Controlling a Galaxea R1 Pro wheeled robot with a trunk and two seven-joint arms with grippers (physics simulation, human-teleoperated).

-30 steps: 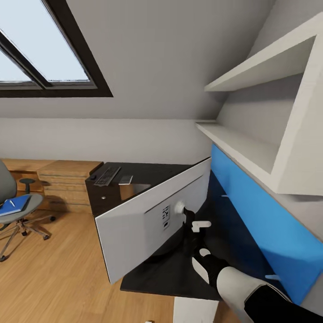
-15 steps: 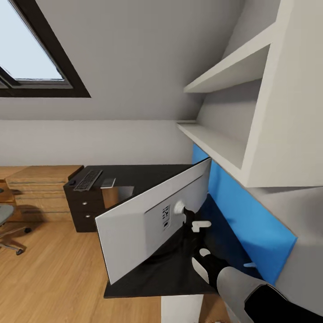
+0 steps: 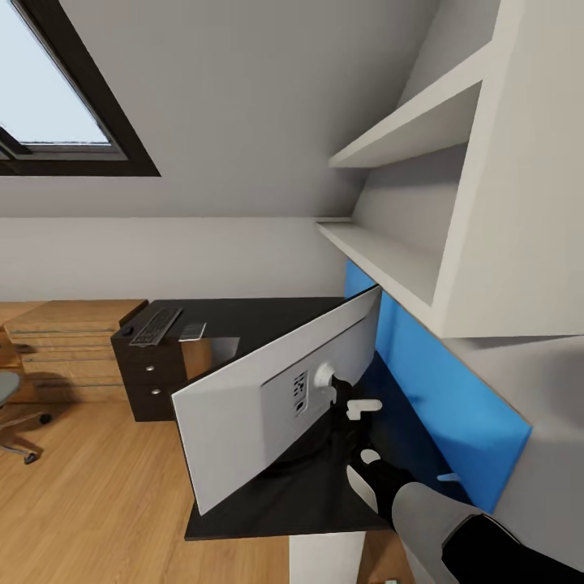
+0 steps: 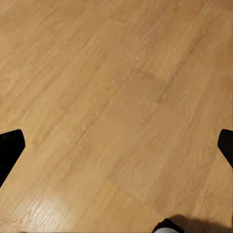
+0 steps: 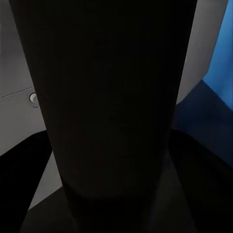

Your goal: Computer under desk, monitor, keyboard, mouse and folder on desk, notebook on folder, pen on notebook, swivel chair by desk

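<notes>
Right arm: we see it reach up from the lower right of the head view, white forearm and black wrist, toward the back of the monitor; the right gripper sits at the dark stand column just behind the screen.
Right fingers: we cannot tell whether they clasp the column or stand free; the right wrist view is taken up by the dark column at very close range.
Left gripper: in the left wrist view we note two dark fingertips spread wide apart at opposite edges, nothing between them, above the wooden floor.
Monitor: one, tilted, its white back toward us, over the near black desk beside the blue wall panel.
Keyboard: one keyboard lies on the far desk, with one small grey object just beside it.
Chair: one swivel chair, cut by the left edge.
Change: against the picture half a second earlier, the room around has shifted slightly leftward in the view; arm and monitor keep their relation.
Shelves: two white shelves on the right wall.
</notes>
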